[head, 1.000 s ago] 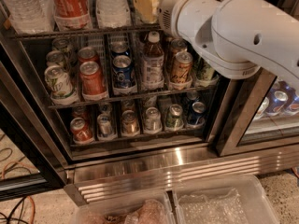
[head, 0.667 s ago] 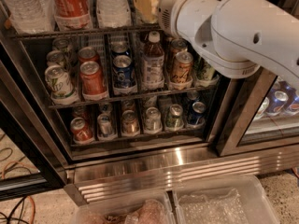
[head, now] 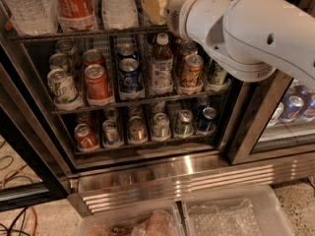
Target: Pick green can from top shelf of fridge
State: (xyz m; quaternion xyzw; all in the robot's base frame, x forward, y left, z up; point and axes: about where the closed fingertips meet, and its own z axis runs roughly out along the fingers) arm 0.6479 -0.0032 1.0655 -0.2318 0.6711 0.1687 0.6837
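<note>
Tool at top shelf beside bottle, grip unclear; green can not discernible.

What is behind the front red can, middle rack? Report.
A second red can stands behind it; deeper is hidden. The claw is partly in view past the arm.

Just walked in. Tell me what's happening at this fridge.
A white robot arm reaches into the open fridge. Its end effector is up at the top shelf, beside the bottles standing there. I cannot see the green can; the arm hides the right side of that shelf. The cans on the two lower racks are not being handled.
</note>
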